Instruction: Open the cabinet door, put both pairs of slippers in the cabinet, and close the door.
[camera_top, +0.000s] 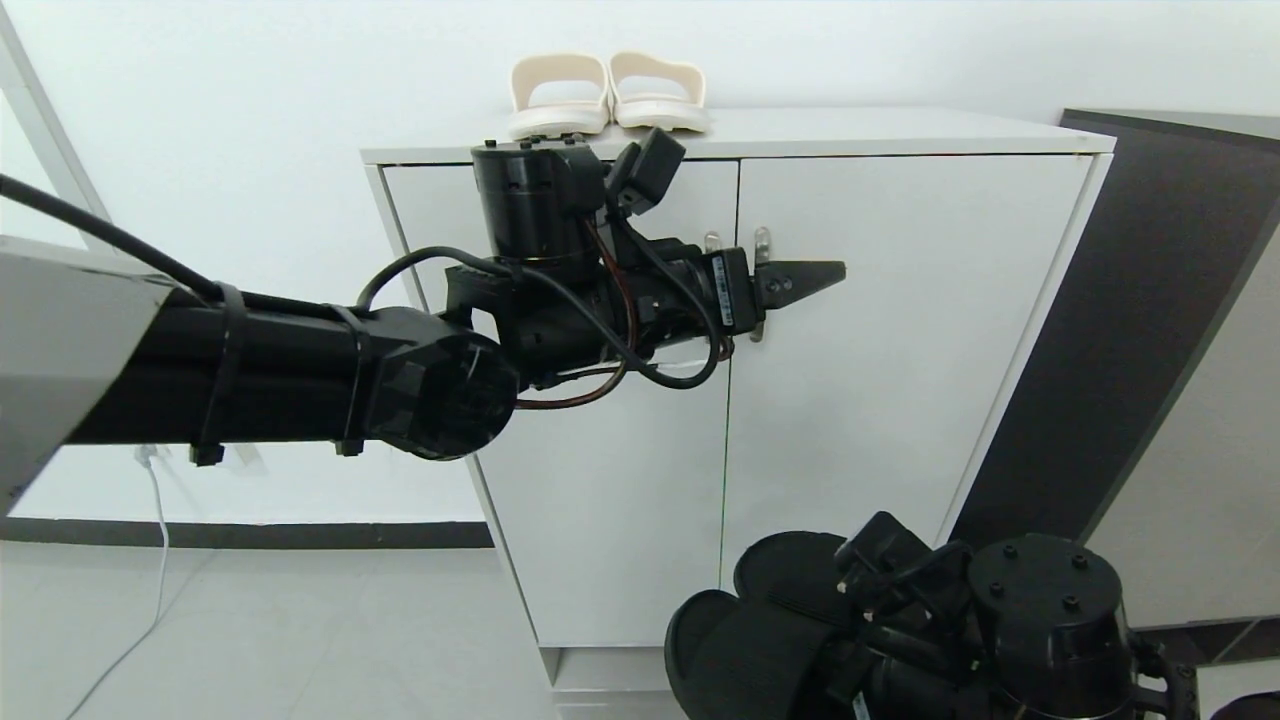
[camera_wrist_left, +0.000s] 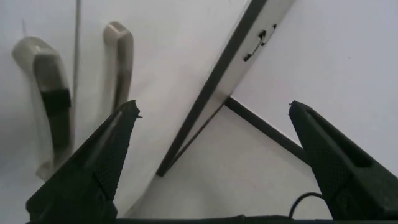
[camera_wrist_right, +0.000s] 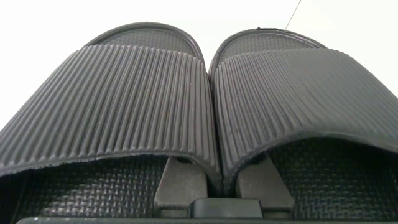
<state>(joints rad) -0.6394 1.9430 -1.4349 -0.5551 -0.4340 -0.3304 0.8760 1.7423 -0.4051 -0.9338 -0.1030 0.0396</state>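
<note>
Cabinet (camera_top: 900, 350): doors shut; cream slippers (camera_top: 610, 95) lie on top.
Left gripper (camera_top: 835, 270): raised before the doors.
Handles (camera_wrist_left: 118, 62): stiff, slim; jaws spread wide beside them.
Black slippers (camera_wrist_right: 143, 99): soft, light, ribbed; right gripper (camera_wrist_right: 222, 186) clamps their inner edges.

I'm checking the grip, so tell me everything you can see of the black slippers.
The black slippers are a rubbery-looking pair of slides with ribbed straps and woven-textured footbeds. Their inner walls are pressed together, with the right tool shut on them from under the straps. They hang low before the closed white cabinet.
</note>
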